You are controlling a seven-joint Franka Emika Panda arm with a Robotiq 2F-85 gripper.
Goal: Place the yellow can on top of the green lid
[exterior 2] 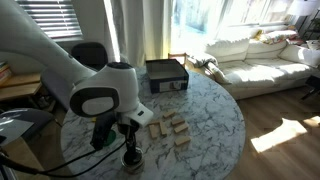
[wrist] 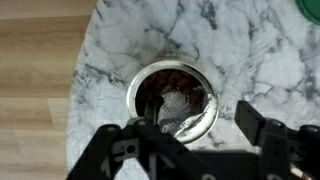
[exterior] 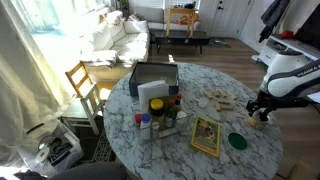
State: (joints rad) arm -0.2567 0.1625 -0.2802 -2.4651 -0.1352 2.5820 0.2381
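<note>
The can [wrist: 173,100] stands upright on the marble table near its edge. In the wrist view I look down into its open top, with a metal rim and a dark inside. My gripper [wrist: 190,140] is open, one finger in the can's open top and the other outside its rim, and not closed on it. In both exterior views the gripper [exterior: 262,112] [exterior 2: 130,146] hangs over the can [exterior 2: 131,159]. The green lid [exterior: 237,141] lies flat on the table a short way from the can. Only its edge shows in the wrist view [wrist: 312,8].
A yellow-green booklet [exterior: 206,136] lies beside the lid. Wooden blocks [exterior: 218,98] lie mid-table. A black box [exterior: 153,80] and several bottles [exterior: 158,112] stand further off. The table edge [wrist: 85,110] with wooden floor beyond is close to the can. A wooden chair [exterior: 85,85] stands by the table.
</note>
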